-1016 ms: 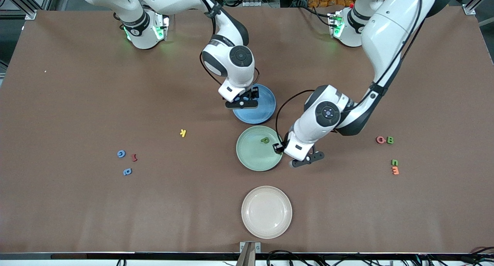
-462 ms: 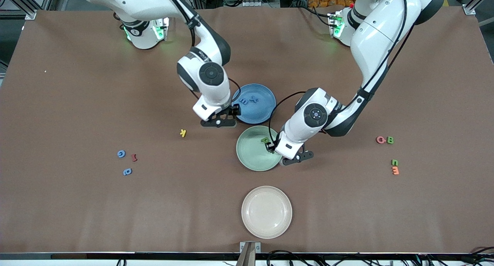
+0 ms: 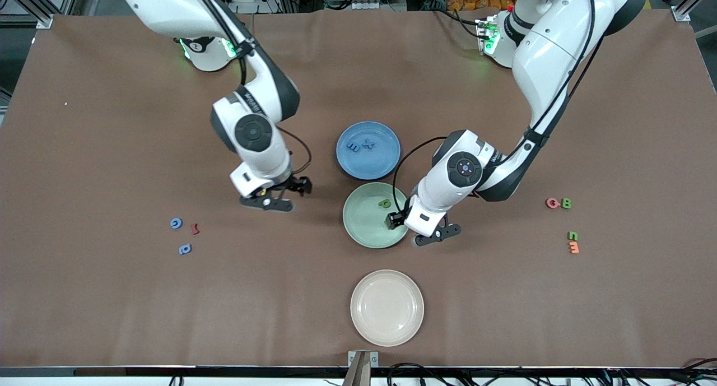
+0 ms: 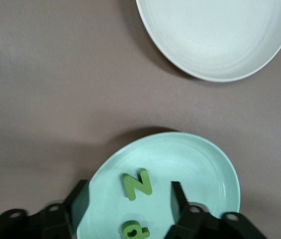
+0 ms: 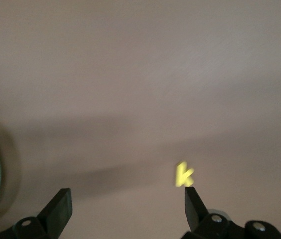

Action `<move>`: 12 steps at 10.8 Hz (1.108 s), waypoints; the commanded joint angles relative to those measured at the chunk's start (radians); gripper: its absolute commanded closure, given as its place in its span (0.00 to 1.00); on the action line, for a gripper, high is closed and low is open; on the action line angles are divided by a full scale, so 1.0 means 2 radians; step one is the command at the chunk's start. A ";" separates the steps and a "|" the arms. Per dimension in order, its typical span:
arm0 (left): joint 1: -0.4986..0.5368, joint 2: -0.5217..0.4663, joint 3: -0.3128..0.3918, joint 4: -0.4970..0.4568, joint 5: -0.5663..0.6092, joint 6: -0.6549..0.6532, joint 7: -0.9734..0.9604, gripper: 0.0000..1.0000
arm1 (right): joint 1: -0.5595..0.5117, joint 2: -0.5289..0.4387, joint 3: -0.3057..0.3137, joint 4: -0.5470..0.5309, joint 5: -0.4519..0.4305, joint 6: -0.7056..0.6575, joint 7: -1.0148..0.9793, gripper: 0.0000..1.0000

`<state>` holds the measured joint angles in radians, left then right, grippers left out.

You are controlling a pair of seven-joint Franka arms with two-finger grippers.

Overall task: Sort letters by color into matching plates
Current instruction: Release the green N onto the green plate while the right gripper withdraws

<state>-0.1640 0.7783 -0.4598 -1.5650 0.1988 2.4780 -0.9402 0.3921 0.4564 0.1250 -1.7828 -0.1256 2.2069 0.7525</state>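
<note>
The blue plate [image 3: 368, 163] holds two blue letters [image 3: 360, 145]. The mint green plate [image 3: 364, 221] lies just nearer the camera, with a green q [image 3: 384, 203] in it. My left gripper [image 3: 394, 221] hangs open and empty low over this plate. The left wrist view shows a green N [image 4: 137, 184] and the q [image 4: 135, 230] lying on the plate [image 4: 205, 164] between its fingers [image 4: 129, 194]. My right gripper [image 3: 290, 191] is open and empty over bare table by a yellow K [image 5: 184, 175]. Two blue letters [image 3: 176, 223] [image 3: 185, 249] lie toward the right arm's end. A green B [image 3: 567, 203] and n [image 3: 573, 236] lie toward the left arm's end.
A cream plate [image 3: 386, 307] lies nearest the camera and also shows in the left wrist view [image 4: 220, 35]. A dark red letter [image 3: 194, 228] lies beside the blue ones. A pink G [image 3: 553, 203] and an orange m [image 3: 573, 247] lie beside the green ones.
My right arm swung from over the blue plate toward its own end, to over the yellow K, uncovering two blue letters. My left gripper stayed over the green plate.
</note>
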 commanded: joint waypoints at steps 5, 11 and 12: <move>0.102 -0.048 0.005 -0.037 0.033 -0.042 0.163 0.00 | -0.102 -0.014 -0.042 0.024 -0.008 -0.010 -0.074 0.00; 0.226 -0.081 0.006 -0.104 0.046 -0.047 0.355 0.00 | -0.158 -0.008 -0.078 0.020 0.011 -0.002 -0.023 0.00; 0.247 -0.080 0.005 -0.107 0.055 -0.047 0.386 0.00 | -0.168 -0.007 -0.078 0.019 0.012 -0.002 -0.019 0.00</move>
<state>0.2524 0.6701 -0.4407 -1.7167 0.2589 2.3890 -0.2712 0.0866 0.4418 -0.0325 -1.7371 -0.1177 2.2039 0.6651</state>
